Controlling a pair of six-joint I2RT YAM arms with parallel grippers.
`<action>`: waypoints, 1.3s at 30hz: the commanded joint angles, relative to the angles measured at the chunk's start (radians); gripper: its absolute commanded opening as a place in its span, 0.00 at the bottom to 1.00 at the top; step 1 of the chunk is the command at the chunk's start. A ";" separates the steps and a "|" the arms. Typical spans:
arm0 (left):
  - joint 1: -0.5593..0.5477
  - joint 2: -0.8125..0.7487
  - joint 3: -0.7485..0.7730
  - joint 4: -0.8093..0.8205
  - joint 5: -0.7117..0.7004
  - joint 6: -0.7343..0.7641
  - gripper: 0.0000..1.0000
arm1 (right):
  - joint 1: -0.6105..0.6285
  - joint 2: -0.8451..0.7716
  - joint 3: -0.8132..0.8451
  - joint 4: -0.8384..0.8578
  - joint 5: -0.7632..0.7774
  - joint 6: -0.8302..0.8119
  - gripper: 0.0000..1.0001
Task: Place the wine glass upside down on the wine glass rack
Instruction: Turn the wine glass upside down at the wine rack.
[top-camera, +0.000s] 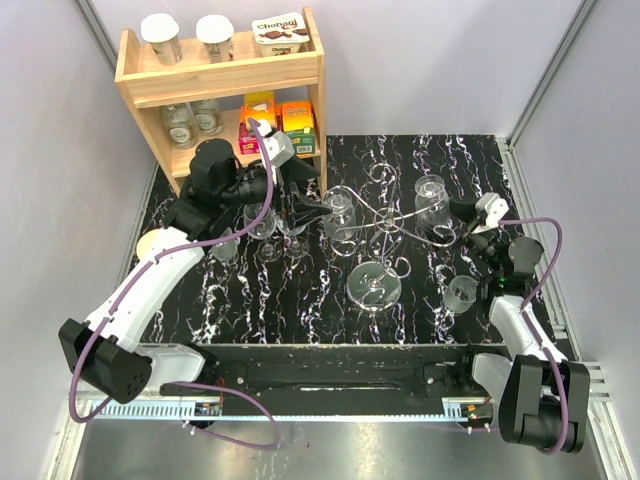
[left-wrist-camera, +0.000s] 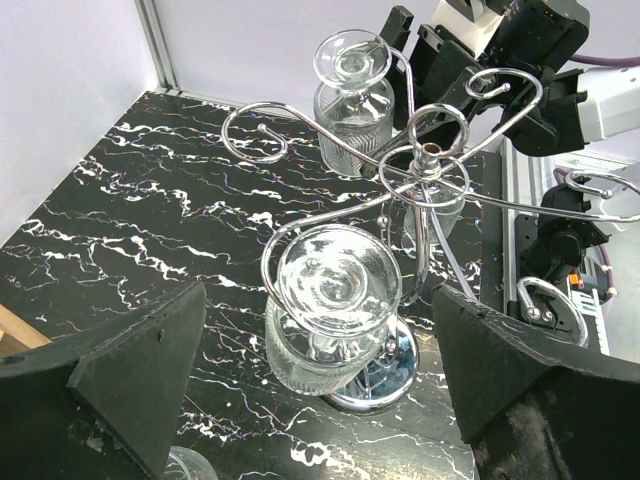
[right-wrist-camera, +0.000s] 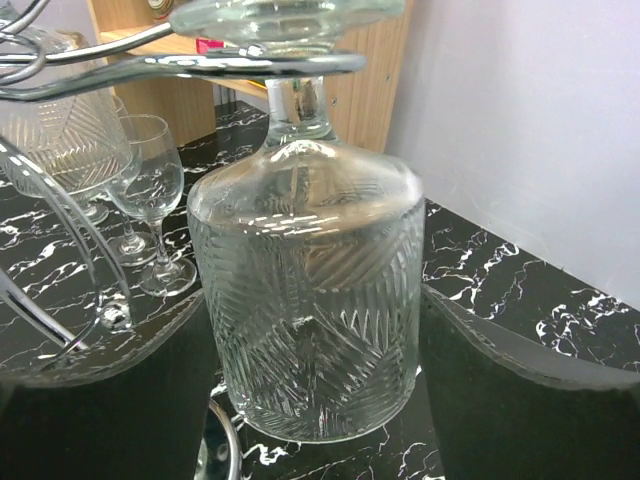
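The silver wire wine glass rack (top-camera: 385, 222) stands mid-table on its shiny disc base (top-camera: 374, 285). A ribbed wine glass (right-wrist-camera: 310, 310) hangs upside down from a right-hand scroll arm, its foot resting on the wire. My right gripper (right-wrist-camera: 310, 300) is open, with its fingers close on either side of the bowl. In the top view this glass (top-camera: 430, 192) is just left of the right gripper (top-camera: 455, 215). A second glass (left-wrist-camera: 335, 290) hangs upside down on the rack's left arm. My left gripper (left-wrist-camera: 318, 295) is wide open in front of it, not touching.
Several upright stemmed glasses (top-camera: 260, 235) stand on the black marbled table left of the rack, and one more (top-camera: 462, 292) stands near the right arm. A wooden shelf (top-camera: 220, 75) with cups, jars and boxes is at the back left.
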 joint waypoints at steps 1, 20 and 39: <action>-0.002 -0.018 -0.006 0.057 0.027 -0.004 0.99 | -0.003 -0.032 0.003 -0.025 -0.021 -0.044 0.82; 0.003 -0.051 0.045 0.023 0.025 -0.008 0.99 | -0.006 -0.068 0.069 -0.339 -0.016 -0.181 0.99; 0.052 -0.051 0.134 0.031 -0.015 -0.079 0.99 | -0.103 -0.030 0.118 -0.738 0.091 -0.563 0.89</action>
